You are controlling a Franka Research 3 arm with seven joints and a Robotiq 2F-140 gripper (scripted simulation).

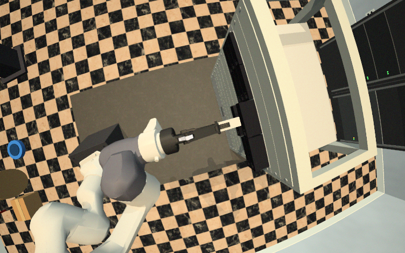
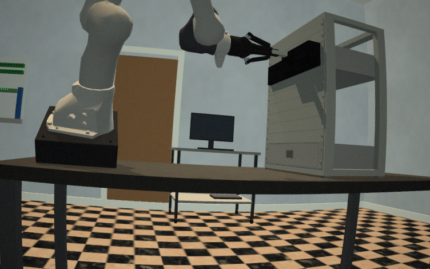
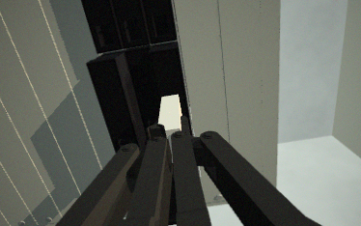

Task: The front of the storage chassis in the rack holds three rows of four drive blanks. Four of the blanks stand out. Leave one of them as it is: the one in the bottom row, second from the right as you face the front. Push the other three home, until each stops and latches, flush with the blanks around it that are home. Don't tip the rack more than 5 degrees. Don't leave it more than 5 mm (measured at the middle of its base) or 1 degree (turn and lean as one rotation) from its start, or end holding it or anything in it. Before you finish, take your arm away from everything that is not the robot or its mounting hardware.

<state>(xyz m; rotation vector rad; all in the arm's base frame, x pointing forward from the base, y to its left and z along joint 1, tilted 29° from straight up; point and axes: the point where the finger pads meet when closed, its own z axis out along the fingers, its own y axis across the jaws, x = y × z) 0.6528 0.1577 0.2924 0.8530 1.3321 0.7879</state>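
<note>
The grey rack (image 1: 292, 94) stands on the table with the black storage chassis (image 2: 293, 62) near its top. In the overhead view, black blanks (image 1: 246, 117) stand out from the chassis front, and more stand out just beside them (image 1: 257, 154). I cannot tell which rows they belong to. My gripper (image 1: 234, 122) is shut, with nothing between the fingers, and its pale fingertips touch the front of the protruding blank. It also shows in the side view (image 2: 278, 52) and in the wrist view (image 3: 170, 113), with its tips against the dark blank face (image 3: 124, 97).
The arm's black base block (image 2: 76, 146) sits at the table's left end. Blank grey rack panels (image 2: 293, 120) fill the front below the chassis. A desk with a monitor (image 2: 211, 128) stands behind the table. Dark server cabinets (image 1: 396, 78) stand beyond the rack.
</note>
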